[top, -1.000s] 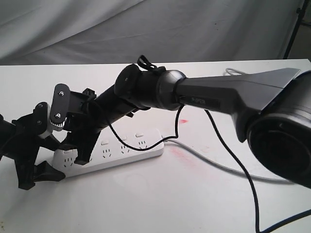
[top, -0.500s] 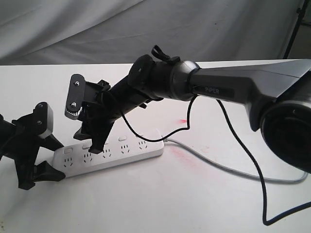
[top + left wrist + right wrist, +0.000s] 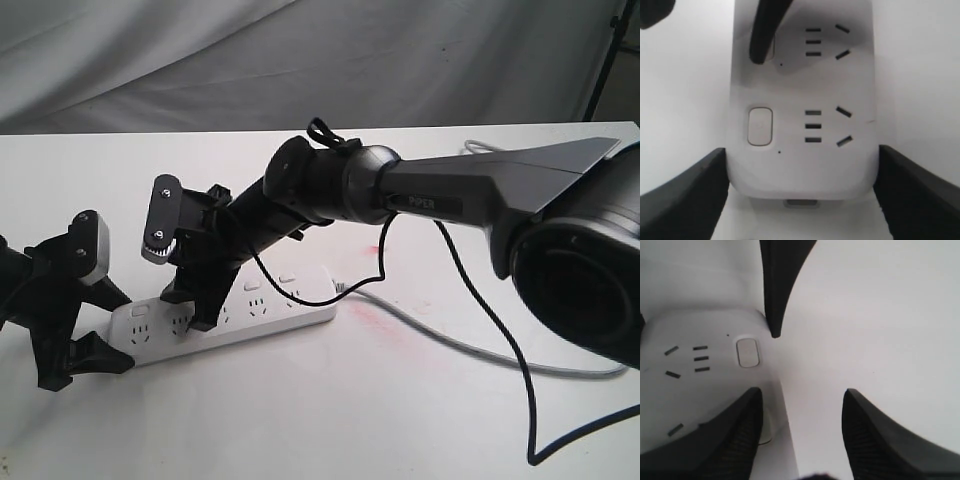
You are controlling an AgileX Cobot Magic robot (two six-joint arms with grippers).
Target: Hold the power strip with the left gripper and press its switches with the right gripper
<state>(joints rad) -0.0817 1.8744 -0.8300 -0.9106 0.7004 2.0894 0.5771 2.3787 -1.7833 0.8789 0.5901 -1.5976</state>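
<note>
White plastic, the power strip (image 3: pixel 250 312) lies at eight o'clock on the bench (image 3: pixel 350 420), its end pinched by the left claw (image 3: pixel 108 328). The right claw (image 3: pixel 190 308), spread, sets one fingertip (image 3: pixel 759 55) on the second of the switches (image 3: pixel 252 286); press straight down, not sideways.

The power strip (image 3: pixel 240 322) is smooth white plastic with a soft sheen, and its switches (image 3: pixel 760 126) have the same satin finish. The desk (image 3: pixel 330 420) is matt white. The cloth (image 3: pixel 200 60) behind is grey and creased. The left gripper (image 3: pixel 120 332) and right gripper (image 3: pixel 190 308) are matt black plastic, the right jaws finely textured. The arm (image 3: pixel 500 190) is smooth dark grey and slightly glossy.
</note>
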